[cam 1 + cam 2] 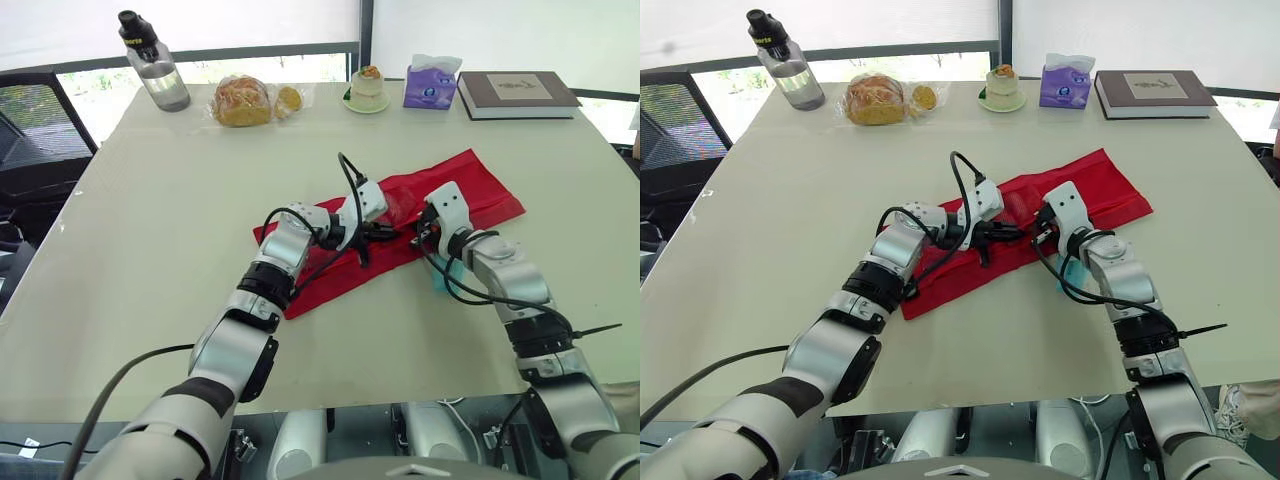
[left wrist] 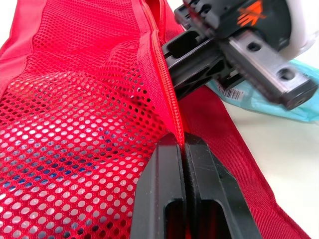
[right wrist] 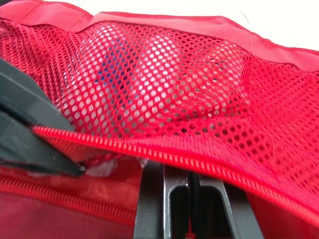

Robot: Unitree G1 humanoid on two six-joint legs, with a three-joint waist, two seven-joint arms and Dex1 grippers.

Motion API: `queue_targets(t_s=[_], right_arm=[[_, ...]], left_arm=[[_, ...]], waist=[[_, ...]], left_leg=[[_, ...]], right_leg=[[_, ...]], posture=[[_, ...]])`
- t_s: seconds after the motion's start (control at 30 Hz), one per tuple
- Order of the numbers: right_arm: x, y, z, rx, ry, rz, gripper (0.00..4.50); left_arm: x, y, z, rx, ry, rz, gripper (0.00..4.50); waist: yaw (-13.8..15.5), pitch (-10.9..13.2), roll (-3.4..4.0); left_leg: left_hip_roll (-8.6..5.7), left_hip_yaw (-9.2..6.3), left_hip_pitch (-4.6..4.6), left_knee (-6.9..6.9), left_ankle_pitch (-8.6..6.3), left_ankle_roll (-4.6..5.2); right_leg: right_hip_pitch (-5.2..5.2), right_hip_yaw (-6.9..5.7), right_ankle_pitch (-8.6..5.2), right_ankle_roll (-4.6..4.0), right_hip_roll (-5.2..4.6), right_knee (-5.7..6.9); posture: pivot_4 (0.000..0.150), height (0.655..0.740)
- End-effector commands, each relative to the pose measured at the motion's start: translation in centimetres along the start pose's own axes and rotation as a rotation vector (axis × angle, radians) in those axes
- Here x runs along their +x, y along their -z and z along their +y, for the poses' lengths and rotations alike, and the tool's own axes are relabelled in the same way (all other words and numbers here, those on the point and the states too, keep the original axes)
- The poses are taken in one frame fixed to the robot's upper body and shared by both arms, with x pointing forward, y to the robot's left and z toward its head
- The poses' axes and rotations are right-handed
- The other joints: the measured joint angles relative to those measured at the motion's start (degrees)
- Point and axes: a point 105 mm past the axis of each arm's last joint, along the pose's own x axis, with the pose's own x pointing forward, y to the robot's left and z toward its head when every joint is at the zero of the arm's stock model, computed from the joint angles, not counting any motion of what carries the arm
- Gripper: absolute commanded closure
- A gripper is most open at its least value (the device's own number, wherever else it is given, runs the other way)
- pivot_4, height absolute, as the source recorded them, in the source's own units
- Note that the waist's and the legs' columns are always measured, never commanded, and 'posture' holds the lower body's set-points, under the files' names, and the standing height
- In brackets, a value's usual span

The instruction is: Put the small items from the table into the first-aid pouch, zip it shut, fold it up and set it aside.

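Red mesh first-aid pouch point(image 1: 480, 185) flat on tabletop point(image 1: 150, 250). Left claw point(image 2: 183, 144) pinches zip edge point(image 2: 167, 94) taut; right claw point(image 1: 418, 238) is clamped beside it, likely to zip.

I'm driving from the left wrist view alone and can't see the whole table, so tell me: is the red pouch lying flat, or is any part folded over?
Observer: The red pouch lies unfolded, stretched slantwise across the middle of the table.
Operator: Anything inside it?
Observer: Yes, in the right wrist view a rounded white item with blue on it bulges behind the mesh.
Operator: What's beyond the pouch?
Observer: Along the far edge stand a bottle, bagged bread, a small cake, a tissue box and a book.
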Motion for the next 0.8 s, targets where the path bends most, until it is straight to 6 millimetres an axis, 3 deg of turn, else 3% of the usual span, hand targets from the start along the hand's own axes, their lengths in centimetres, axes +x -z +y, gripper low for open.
queue_targets(t_s=[0.03, 0.2, 0.33, 0.47, 0.8], right_arm=[[-0.7, -1.8, -0.8, -0.045, 0.031, -0.083, 4.48], [-3.1, -1.6, -1.2, -0.088, 0.013, -0.087, 4.48], [-5.8, -3.5, -0.6, -0.131, -0.009, -0.222, 4.48], [-8.5, -3.8, 0.1, -0.155, -0.027, -0.281, 4.48], [-15.8, -3.6, -1.4, -0.025, -0.020, -0.319, 4.48]], left_arm=[[0.3, -0.6, -0.6, 0.032, 0.030, -0.019, 4.50], [-0.7, 0.0, 0.4, 0.057, -0.004, 0.019, 4.50], [-1.8, 0.3, 1.9, 0.099, -0.048, 0.057, 4.50], [-3.3, 0.7, 2.9, 0.109, -0.058, 0.085, 4.50], [-8.2, 2.2, 5.0, 0.144, -0.100, 0.181, 4.50]], waist=[[0.00, 0.00, 0.00], [0.18, 0.00, 0.00], [-0.12, 0.00, 0.00], [-0.23, 0.00, 0.00], [-0.10, 0.00, 0.00]], left_leg=[[0.00, 0.00, 0.00, 0.00, 0.00, 0.00], [0.00, 0.00, -0.01, -0.01, 0.00, 0.00], [0.01, 0.01, 0.03, -0.01, 0.00, 0.00], [0.08, -0.03, 0.05, -0.01, 0.00, 0.00], [0.10, 0.05, 0.05, 0.01, 0.00, 0.01]], right_leg=[[0.00, 0.00, 0.00, 0.00, 0.00, 0.00], [0.00, 0.00, 0.00, 0.00, 0.00, 0.00], [0.00, 0.01, 0.00, 0.00, 0.01, 0.00], [0.00, 0.00, -0.01, 0.01, 0.09, 0.03], [0.02, 0.08, -0.01, 0.01, 0.10, 0.00]], posture=[[0.150, 0.7400], [0.150, 0.7400], [0.150, 0.7400], [0.150, 0.7400], [0.150, 0.7400]])
